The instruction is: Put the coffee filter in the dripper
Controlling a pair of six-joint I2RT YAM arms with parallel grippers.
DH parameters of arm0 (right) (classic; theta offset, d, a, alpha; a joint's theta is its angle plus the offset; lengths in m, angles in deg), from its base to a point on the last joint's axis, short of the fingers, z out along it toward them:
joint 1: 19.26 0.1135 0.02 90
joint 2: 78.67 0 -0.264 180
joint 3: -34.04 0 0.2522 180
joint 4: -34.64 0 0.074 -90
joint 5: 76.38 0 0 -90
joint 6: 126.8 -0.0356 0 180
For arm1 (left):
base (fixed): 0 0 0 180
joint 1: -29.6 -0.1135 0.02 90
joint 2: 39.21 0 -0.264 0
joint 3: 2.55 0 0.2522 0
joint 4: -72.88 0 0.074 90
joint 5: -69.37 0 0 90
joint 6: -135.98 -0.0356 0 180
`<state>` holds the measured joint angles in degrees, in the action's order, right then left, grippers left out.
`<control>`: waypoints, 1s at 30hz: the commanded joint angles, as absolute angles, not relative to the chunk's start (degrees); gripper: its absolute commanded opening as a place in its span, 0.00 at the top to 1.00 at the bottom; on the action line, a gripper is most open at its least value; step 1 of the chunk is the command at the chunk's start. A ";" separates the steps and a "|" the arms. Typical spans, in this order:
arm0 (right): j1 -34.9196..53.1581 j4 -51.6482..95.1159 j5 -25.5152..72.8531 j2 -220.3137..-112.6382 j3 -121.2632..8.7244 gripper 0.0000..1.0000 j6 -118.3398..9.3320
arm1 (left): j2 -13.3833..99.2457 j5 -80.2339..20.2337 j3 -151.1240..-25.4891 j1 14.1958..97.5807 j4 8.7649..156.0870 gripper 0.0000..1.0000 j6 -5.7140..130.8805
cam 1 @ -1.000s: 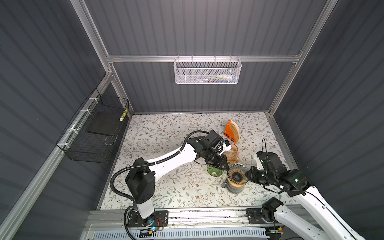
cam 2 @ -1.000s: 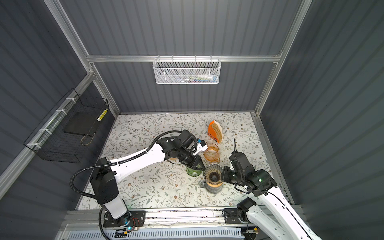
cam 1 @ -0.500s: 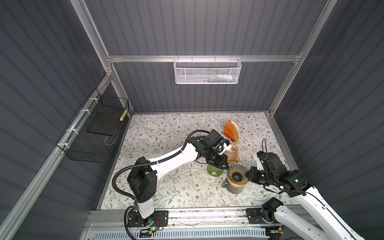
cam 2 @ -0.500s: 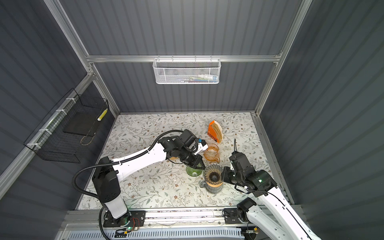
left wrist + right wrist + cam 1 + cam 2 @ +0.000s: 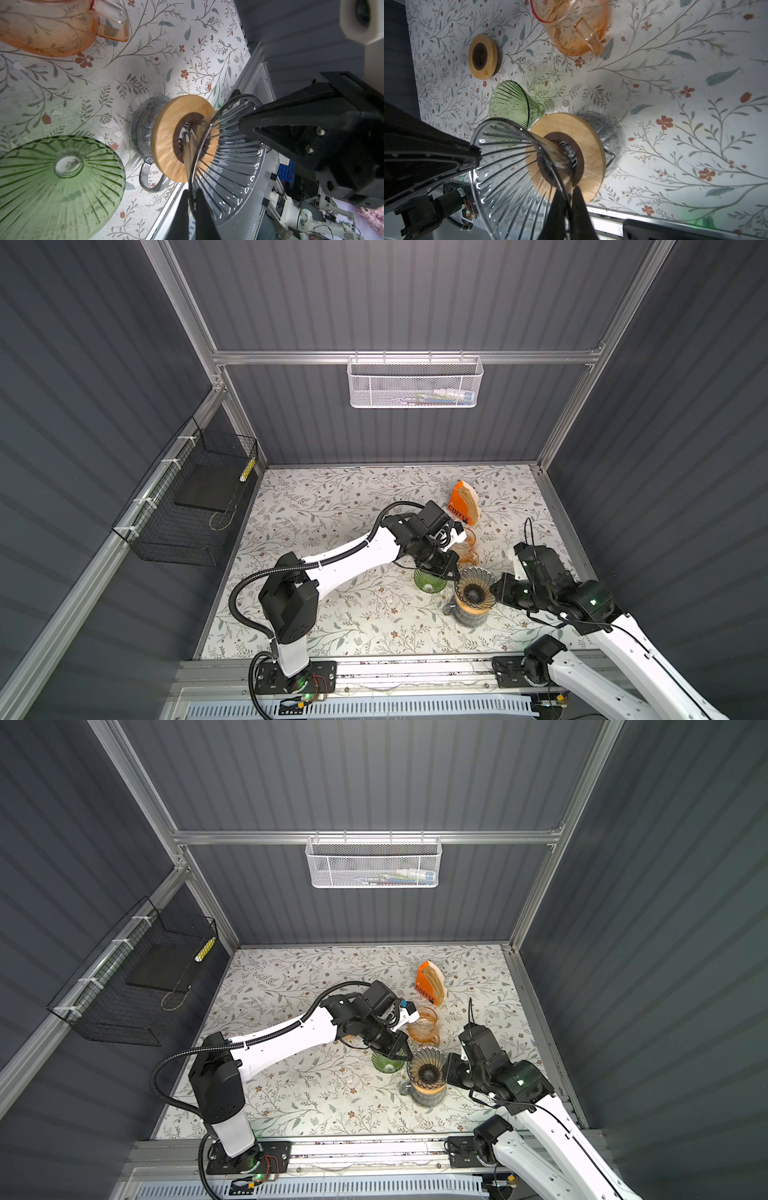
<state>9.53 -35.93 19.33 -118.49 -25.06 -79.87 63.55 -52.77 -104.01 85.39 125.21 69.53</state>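
Observation:
The clear ribbed glass dripper (image 5: 473, 588) (image 5: 426, 1068) stands on a wooden ring over a clear glass carafe (image 5: 143, 133) near the front right of the table. My left gripper (image 5: 192, 192) (image 5: 455, 575) is shut on the dripper's (image 5: 228, 166) left rim. On the opposite rim my right gripper (image 5: 568, 192) (image 5: 493, 594) is also shut on the dripper (image 5: 508, 166). The coffee filters are beige papers standing in an orange box (image 5: 464, 502) (image 5: 432, 982) at the back right, apart from both grippers.
A green glass dripper (image 5: 430, 581) (image 5: 510, 104) sits mouth-up just left of the carafe. An orange glass pitcher (image 5: 424, 1027) (image 5: 571, 27) stands behind it. A loose wooden ring (image 5: 483, 56) lies further left. The table's front rail (image 5: 654, 222) is close.
My left gripper's fingers have closed onto the dripper's rim. Both arms and the dripper stay where they were.

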 commanded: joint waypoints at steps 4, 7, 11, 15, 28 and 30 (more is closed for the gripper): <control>9.40 -40.70 16.65 -119.72 -21.43 1.00 -81.09 | 64.93 -53.05 -103.72 86.12 126.21 0.92 68.65; 9.39 -40.61 16.68 -119.66 -20.98 1.00 -81.32 | 64.97 -53.06 -102.99 86.33 125.69 0.92 68.92; 9.39 -40.83 16.34 -119.80 -20.76 1.00 -81.52 | 65.30 -53.32 -102.53 86.51 125.24 0.93 69.18; 9.40 -41.15 16.43 -120.07 -20.67 1.00 -81.54 | 65.73 -53.54 -101.87 86.75 124.79 0.93 69.42; 9.47 -40.47 16.92 -121.34 -19.49 1.00 -81.56 | 66.77 -53.36 -100.31 87.43 124.18 0.94 69.88; 9.39 -40.43 16.96 -121.65 -19.23 1.00 -81.54 | 67.01 -53.42 -100.16 87.56 124.26 0.94 69.88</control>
